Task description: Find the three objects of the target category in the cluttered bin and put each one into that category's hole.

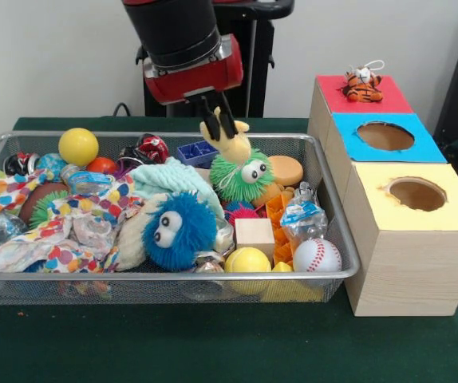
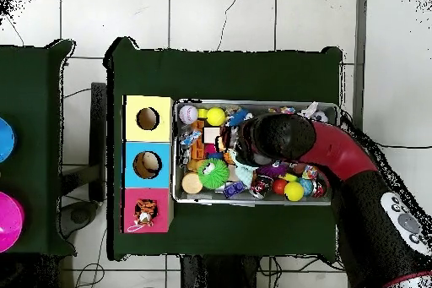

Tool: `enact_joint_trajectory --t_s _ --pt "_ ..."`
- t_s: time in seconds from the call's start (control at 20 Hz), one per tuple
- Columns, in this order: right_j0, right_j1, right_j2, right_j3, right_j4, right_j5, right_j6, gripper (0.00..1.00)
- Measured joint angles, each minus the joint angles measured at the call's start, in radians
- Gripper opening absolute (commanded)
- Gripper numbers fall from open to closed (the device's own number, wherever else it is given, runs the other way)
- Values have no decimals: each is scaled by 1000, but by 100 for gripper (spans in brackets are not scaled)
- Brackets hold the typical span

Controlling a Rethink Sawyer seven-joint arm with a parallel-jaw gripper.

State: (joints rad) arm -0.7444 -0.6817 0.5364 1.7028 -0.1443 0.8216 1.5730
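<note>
We are counting three boxes on the worktop. One tiger plush is lying on the red-topped box, over its hole. Two puffballs, green and blue, are sitting in the bin. The tool is pinching a yellow plush.

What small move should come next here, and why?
Probably a short lift away from the green puffball. The gripper hangs just above it in the bin, its jaws around a yellow plush piece. The tiger plush already lies on the red box over its hole, while the blue puffball waits nearer the front.
</note>
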Motion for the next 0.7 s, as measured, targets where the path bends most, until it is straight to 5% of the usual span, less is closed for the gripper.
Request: enact_joint_trajectory --t_s 0.7 --pt "56 -33 0 72 83 0 0 0"
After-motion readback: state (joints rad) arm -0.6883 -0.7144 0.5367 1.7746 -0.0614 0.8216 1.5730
